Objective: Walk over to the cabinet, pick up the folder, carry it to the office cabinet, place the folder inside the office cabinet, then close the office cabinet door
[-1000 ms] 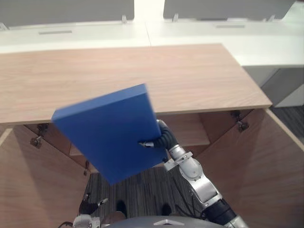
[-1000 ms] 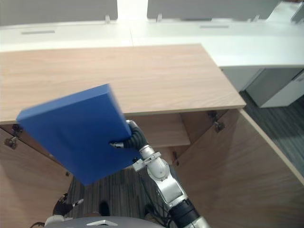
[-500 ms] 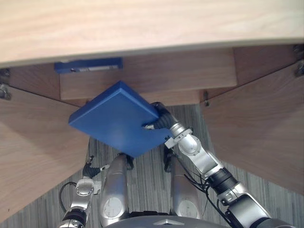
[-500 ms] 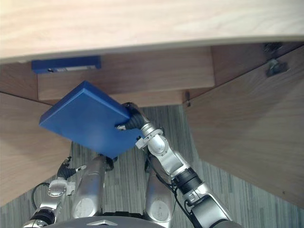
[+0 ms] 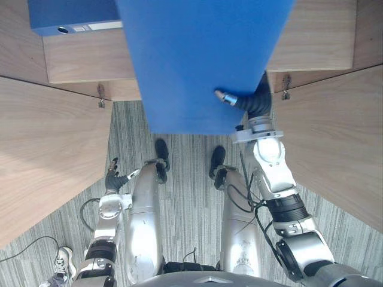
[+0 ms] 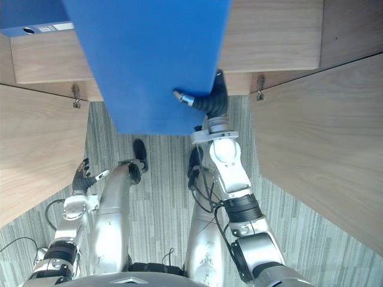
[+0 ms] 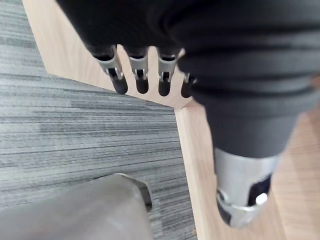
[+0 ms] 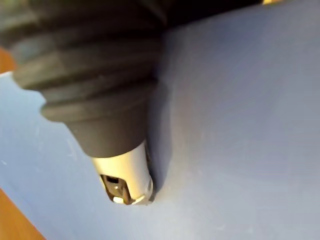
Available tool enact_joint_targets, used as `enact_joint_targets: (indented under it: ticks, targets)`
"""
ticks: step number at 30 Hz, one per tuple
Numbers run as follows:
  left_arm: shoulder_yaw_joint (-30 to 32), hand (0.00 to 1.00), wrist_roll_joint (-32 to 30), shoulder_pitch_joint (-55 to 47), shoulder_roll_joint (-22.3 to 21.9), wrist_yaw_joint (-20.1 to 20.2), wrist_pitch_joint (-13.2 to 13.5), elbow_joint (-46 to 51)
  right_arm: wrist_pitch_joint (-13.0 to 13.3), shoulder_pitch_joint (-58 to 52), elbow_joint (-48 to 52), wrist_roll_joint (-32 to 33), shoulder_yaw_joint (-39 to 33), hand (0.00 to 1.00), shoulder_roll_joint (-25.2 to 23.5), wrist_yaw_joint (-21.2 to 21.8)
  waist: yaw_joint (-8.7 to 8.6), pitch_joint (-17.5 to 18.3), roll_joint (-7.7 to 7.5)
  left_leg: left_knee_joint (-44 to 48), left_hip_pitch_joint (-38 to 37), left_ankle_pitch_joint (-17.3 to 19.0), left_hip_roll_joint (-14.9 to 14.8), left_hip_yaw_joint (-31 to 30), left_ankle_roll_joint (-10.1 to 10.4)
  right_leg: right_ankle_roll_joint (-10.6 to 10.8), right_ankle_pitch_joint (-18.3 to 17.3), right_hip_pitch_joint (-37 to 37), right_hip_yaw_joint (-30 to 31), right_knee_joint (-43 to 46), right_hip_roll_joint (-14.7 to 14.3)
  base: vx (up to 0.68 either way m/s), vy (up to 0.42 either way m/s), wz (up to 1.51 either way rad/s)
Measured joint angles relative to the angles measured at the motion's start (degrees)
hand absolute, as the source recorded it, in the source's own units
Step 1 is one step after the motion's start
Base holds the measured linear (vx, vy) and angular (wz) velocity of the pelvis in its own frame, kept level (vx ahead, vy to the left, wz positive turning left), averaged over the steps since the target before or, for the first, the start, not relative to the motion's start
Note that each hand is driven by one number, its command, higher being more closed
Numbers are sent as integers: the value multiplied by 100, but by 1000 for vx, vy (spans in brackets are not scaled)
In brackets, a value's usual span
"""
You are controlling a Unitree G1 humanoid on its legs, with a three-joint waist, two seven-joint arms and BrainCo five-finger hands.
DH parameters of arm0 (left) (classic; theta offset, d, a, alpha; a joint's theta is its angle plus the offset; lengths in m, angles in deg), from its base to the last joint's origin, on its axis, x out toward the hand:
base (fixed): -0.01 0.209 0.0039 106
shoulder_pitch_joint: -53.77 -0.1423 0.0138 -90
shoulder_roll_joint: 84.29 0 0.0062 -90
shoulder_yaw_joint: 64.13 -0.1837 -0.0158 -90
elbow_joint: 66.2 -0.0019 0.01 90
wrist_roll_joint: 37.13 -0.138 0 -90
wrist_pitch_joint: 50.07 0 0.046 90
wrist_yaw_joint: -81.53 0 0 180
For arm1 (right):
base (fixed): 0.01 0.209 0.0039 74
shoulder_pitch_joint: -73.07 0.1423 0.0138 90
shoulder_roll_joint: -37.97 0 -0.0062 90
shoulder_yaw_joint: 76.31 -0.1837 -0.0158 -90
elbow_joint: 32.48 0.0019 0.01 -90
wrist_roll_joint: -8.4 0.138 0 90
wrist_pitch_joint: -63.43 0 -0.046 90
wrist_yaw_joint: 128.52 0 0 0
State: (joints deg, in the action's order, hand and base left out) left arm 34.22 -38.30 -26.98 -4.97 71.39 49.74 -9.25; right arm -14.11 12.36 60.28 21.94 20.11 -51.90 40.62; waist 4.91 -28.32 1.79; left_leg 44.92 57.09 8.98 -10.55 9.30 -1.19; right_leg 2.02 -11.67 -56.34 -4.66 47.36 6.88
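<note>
Folder (image 5: 197,60), clamped at its right edge by the right hand (image 5: 251,103) with the thumb on its face, juts ahead of that hand toward the cabinet shelf (image 5: 78,60), apparently angled for sliding in, while the left hand (image 5: 114,178) hangs relaxed.

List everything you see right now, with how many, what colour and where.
folder: one, blue, held up in front of the open cabinet
second folder: one, blue, lying on the shelf, on the robot's left
shelf: one, wood, inside the cabinet
doors: two, wood, swung open on either side
carpet: grey, striped, floor below
shoe: one, pale, on the carpet by the left door
right hand: thumb pressed on the folder's near face, gripping its right edge
left hand: hanging low at the robot's side, fingers relaxed, holding nothing
</note>
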Motion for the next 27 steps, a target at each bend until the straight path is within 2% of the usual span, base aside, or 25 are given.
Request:
enact_joint_targets:
  ticks: [3,6,14,27]
  targets:
    - [-130,0,11,-60,-185,23,10,538,64,309,1,467,-381,100,18,-181,4,-57,0,130,218,39,-1,-72,29,-29,-93,-204,-55,187,30,17,-54,8]
    - [-173,0,64,-99,-218,28,19,727,141,580,-47,642,-587,100,16,-323,6,-72,-2,209,416,37,-15,-117,34,-56,-121,-391,-80,287,30,4,-30,3]
    - [-180,0,98,-114,-355,-120,17,1235,261,1531,-676,1337,-1342,100,-236,-1107,74,-88,-2,428,767,52,-44,-183,50,-81,-212,-743,-101,569,39,10,-37,2]
    - [-257,0,104,-101,-369,-426,-18,1293,295,2753,-2040,2815,-1632,100,-465,-1594,89,-77,5,432,895,2,-46,-290,76,-132,-205,-805,-216,572,43,-10,-17,1]
